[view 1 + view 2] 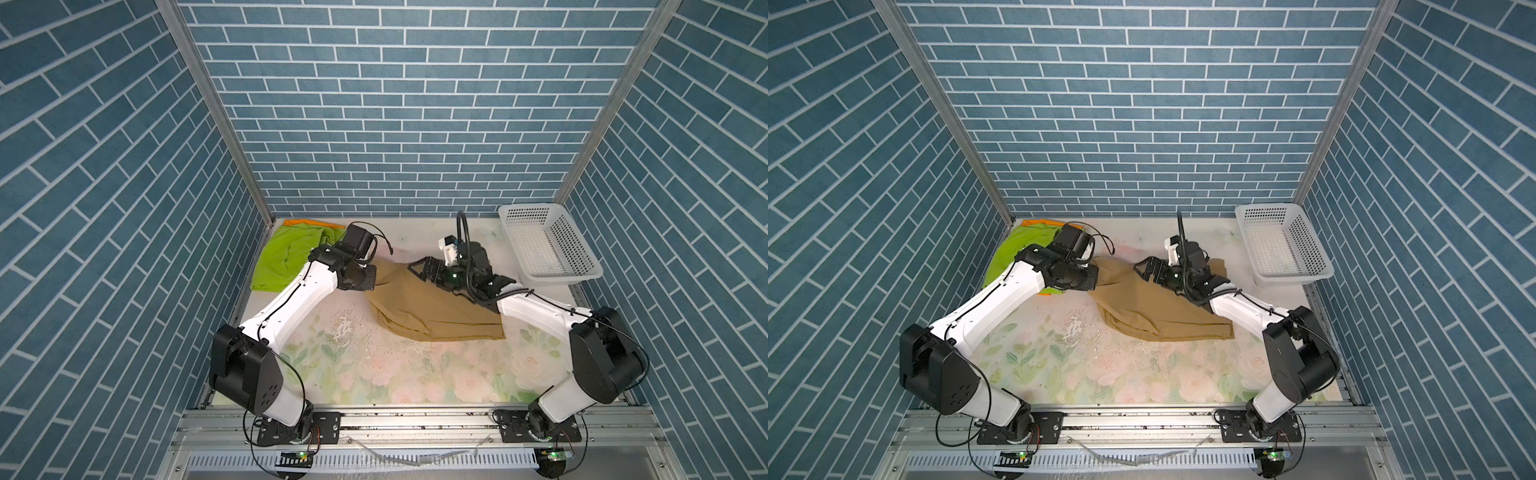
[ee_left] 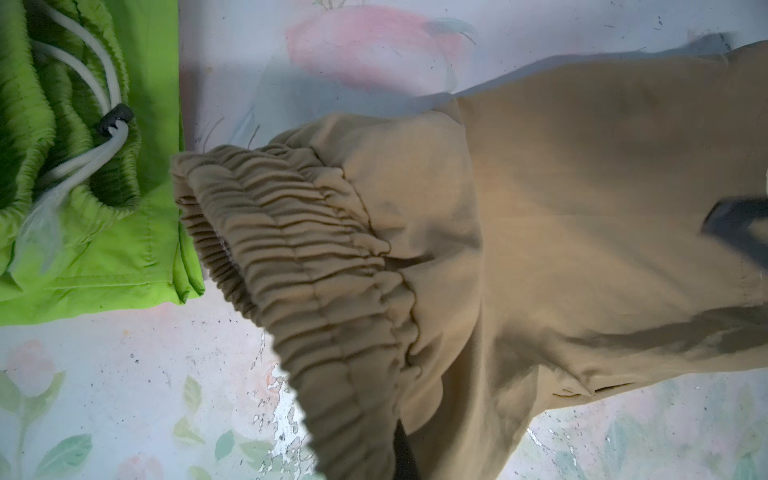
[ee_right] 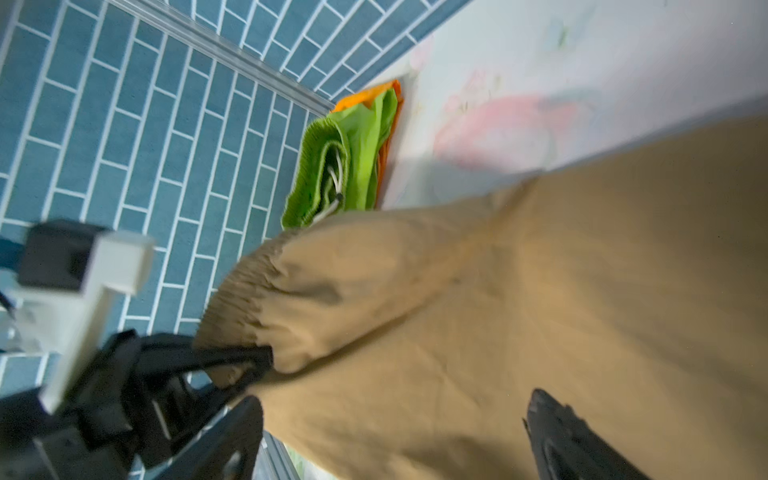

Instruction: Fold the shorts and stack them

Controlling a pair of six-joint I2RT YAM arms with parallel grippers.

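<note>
A large tan-brown pair of cloth shorts (image 1: 436,307) lies across the middle of the floral-printed desk (image 1: 374,374), its legs spread flat toward the desk's right edge. Its gathered elastic waistband (image 2: 316,257) is lifted off the surface on the left. The left pincer (image 3: 262,357) is pressed together on that waistband, pinching a fold of the tan cloth. The right pincer (image 1: 417,272) hangs over the far part of the same shorts, its fingers (image 3: 561,436) spread wide with the cloth below them and nothing pinched. In the far left corner of the desk a folded lime green pair of shorts (image 1: 286,257) rests on top of a bright orange pair (image 1: 307,223), with only an orange border showing. A white perforated plastic basket (image 1: 530,206) sits in the far right corner, well apart from the tan shorts
</note>
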